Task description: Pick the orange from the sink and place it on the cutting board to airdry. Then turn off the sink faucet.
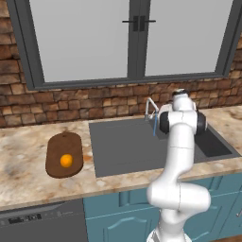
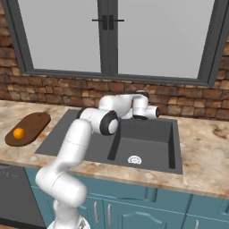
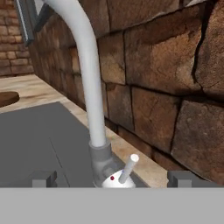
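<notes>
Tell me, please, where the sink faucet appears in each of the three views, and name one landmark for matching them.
Left base view: the sink faucet stands at the sink's back edge, centre right, just left of the arm.
Right base view: the arm covers where it should stand; I cannot locate it.
Hand view: its neck rises through the centre, its lever low between the end effector fingertips.
Shared landmark: the brick wall.

A: Back wall? 
B: Red-brown brick wall point(image 1: 71, 101), rough courses, running behind the counter. A dark-framed double window point(image 1: 134, 40) sits above, panes flat pale grey.

A: Work surface? 
B: Beige speckled stone countertop point(image 1: 23, 160). Below it, teal cabinet doors point(image 2: 147, 210); at the left, a dark grey dishwasher front point(image 1: 42, 222).

A: Lighting? 
B: Even, soft shadows.
</notes>
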Tool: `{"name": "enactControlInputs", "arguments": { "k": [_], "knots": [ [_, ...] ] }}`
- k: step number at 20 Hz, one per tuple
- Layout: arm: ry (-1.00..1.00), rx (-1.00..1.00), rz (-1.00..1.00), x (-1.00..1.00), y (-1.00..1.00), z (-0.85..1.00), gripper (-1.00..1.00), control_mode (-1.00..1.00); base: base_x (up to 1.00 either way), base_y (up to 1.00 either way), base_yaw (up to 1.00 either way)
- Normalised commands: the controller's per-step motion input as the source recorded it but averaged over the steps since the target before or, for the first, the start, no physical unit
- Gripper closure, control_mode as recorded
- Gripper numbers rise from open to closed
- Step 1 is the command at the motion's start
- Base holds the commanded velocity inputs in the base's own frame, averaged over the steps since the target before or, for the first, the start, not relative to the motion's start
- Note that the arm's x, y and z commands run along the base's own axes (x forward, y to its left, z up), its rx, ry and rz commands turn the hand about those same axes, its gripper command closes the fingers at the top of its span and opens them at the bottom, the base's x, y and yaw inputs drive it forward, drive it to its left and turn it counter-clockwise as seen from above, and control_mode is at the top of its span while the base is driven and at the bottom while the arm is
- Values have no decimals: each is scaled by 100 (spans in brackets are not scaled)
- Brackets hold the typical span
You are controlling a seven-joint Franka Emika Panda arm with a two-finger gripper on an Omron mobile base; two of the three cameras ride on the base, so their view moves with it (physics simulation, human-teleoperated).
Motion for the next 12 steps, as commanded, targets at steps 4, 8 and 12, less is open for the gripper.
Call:
{"name": "enactControlInputs", "arguments": {
  "k": [4, 8, 12],
  "knots": [
    [5, 3, 0, 30, -1, -13, -100, -100, 0, 0, 0],
    [2, 3, 1, 23, 0, -3, -100, -100, 0, 0, 0],
    [0, 2, 4, 22, 7, 0, -100, -100, 0, 0, 0]
  ]
}}
